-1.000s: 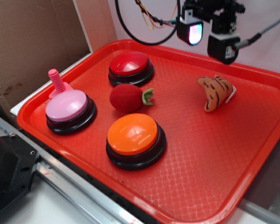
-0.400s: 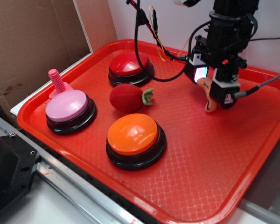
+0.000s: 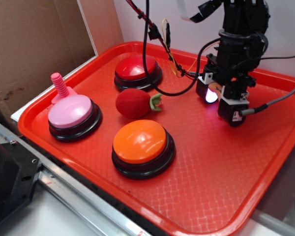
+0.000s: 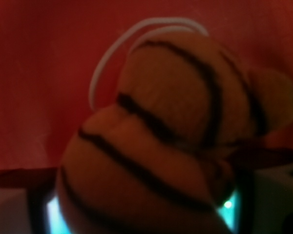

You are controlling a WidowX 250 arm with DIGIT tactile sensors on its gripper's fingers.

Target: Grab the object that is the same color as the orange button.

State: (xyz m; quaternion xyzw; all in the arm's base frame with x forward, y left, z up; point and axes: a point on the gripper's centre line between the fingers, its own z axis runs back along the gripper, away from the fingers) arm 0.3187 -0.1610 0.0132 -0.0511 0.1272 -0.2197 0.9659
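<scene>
On the red tray point(image 3: 211, 196), whose plastic floor is stamped with a fine diamond grid, a pink dome button point(image 3: 71, 112) sits at the left with a ribbed pink screw-shaped peg point(image 3: 59, 86) just behind it. Next come the glossy orange button point(image 3: 140, 141) on its black round base, a fuzzy red plush ball point(image 3: 133, 103) with green leaves, and a red dome button point(image 3: 136, 68). At the right the gripper point(image 3: 221, 101) is down at the tray floor around the orange striped plush toy point(image 4: 176, 141); the wrist view is filled with its soft, curved, dark-banded body and white loop tag point(image 4: 136, 34). Its long axis cannot be judged; the jaws are still mostly open and closing.
</scene>
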